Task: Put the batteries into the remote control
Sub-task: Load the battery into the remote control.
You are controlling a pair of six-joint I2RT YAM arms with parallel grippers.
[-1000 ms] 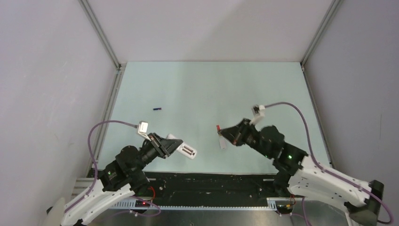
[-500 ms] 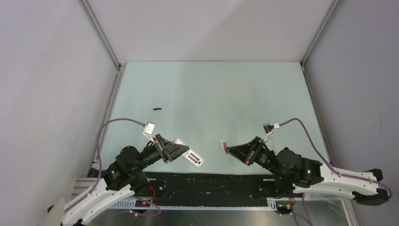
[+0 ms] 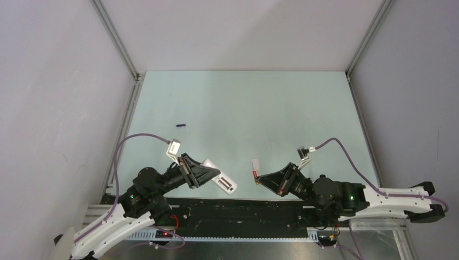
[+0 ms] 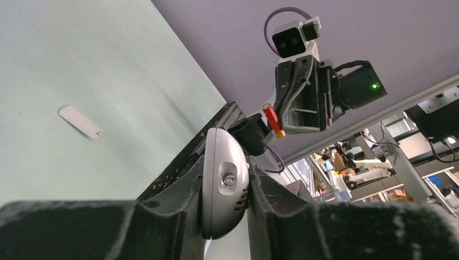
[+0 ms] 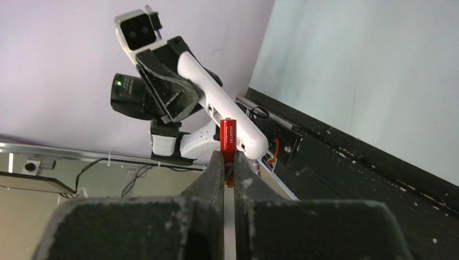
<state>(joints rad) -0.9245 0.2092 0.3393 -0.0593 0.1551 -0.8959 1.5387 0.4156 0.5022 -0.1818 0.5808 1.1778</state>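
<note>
Right hand [image 3: 259,179] drew back, pinching red battery [image 5: 228,141], lower end hidden; left hand [image 3: 209,174] grips remote [image 3: 223,182], perhaps back-side up.

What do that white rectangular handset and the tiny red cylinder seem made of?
White rectangular remote control: looks like smooth moulded plastic, slightly glossy, soft highlights on its rounded edge. Small red cylindrical battery: probably metal under a shiny printed wrap; lettering shows, the metal doesn't.

The left arm [image 3: 146,195] is angled forward and to the right. The right arm [image 3: 373,197] is laid low and stretched leftward. The left gripper [image 3: 208,174] is clamped on the remote control [image 3: 223,182]. The right gripper [image 3: 261,179] is pinched on the red-orange battery [image 3: 254,174]. The two grippers are pointed at each other, apart.
</note>
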